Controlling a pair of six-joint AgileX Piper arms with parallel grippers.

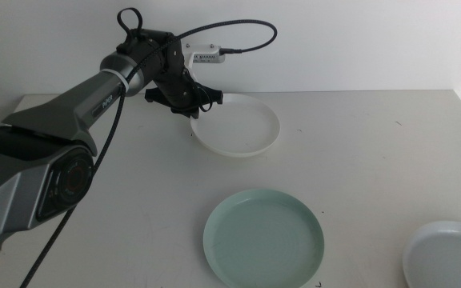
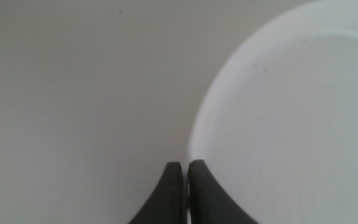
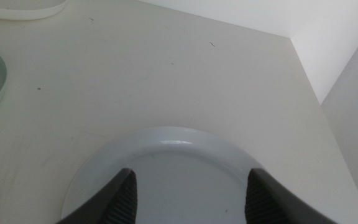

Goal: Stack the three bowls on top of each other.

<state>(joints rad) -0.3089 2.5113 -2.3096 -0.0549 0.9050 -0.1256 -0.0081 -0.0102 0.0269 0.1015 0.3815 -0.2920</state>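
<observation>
Your left gripper (image 2: 183,186) is at the white bowl (image 1: 238,124) at the far side of the table (image 1: 358,160), jaws pinched nearly together on the bowl's near-left rim; the wrist view shows only a thin sliver between them, with the rim edge in it. Looks like a rim grasp. Lift it straight up, keep the bowl level, since a thin rim pinch can let a shallow bowl tip or slip. Carry it over the mint green bowl (image 1: 264,238), which sits well apart at the table's front centre, and centre it before lowering. Your right gripper (image 3: 190,190) waits at the front right, jaws part open, holding nothing, hovering over the pale grey-blue bowl (image 3: 160,168). No bowl is stacked yet, so the task is only starting.
</observation>
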